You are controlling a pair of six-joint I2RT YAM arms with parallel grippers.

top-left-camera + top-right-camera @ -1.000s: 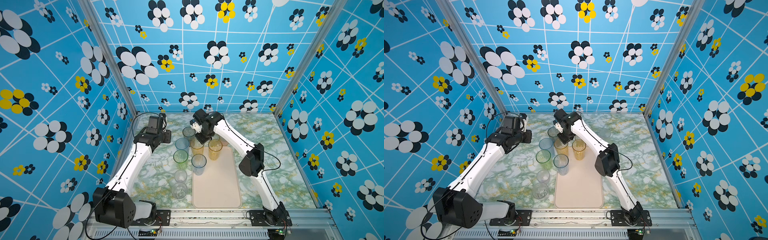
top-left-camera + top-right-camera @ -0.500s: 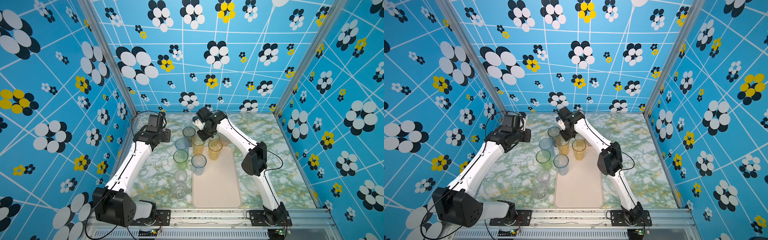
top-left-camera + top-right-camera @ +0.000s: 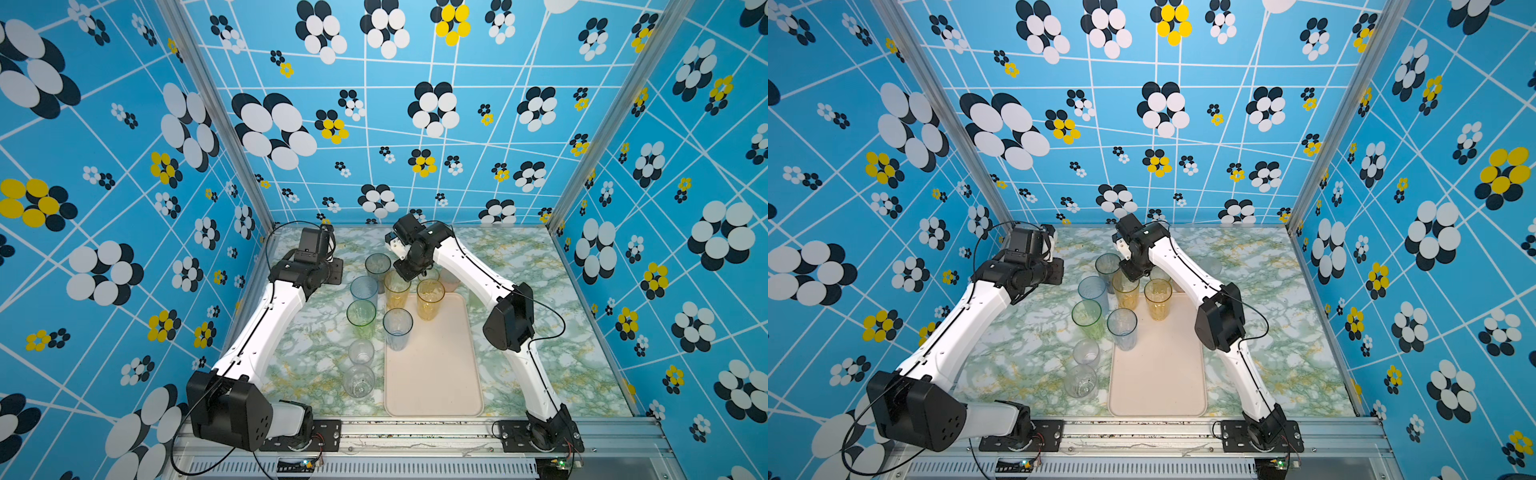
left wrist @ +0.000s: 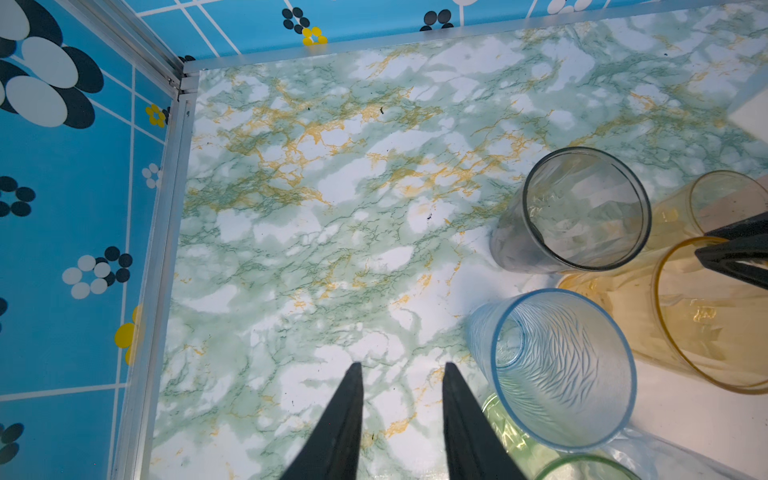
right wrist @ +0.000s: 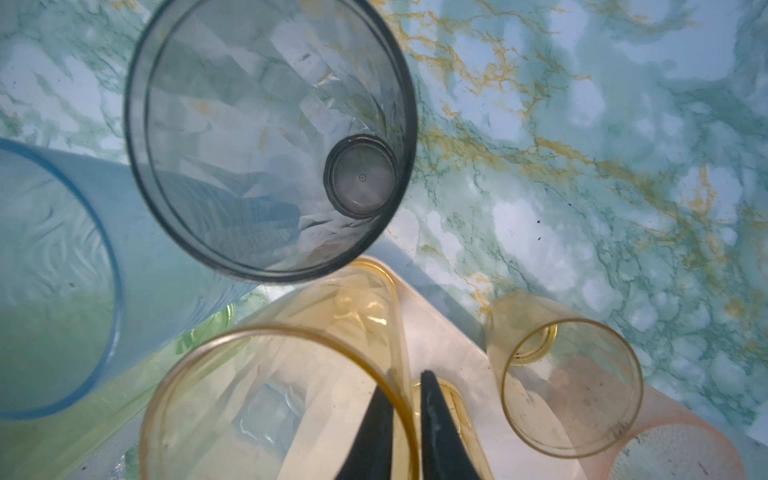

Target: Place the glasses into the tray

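Observation:
The cream-pink tray (image 3: 436,374) (image 3: 1158,382) lies at the front middle. A tall amber glass (image 3: 397,291) (image 5: 257,399) stands in its far left corner. My right gripper (image 3: 405,274) (image 5: 409,382) straddles that glass's rim, one finger inside and one outside, with the jaws slightly parted. A second amber glass (image 3: 430,299) and a blue glass (image 3: 397,328) also stand in the tray. My left gripper (image 3: 332,272) (image 4: 402,365) hangs open over bare table, holding nothing.
Left of the tray stand a smoky grey glass (image 3: 377,266) (image 4: 582,208), a pale blue one (image 3: 363,291) (image 4: 561,365), a green one (image 3: 360,316) and two short clear ones (image 3: 360,365). A small amber glass (image 5: 569,382) and a pink one (image 3: 449,278) stand behind the tray.
My right wrist has shifted a little to the right over the amber glass, and its jaws have loosened on the rim. The left arm has barely moved.

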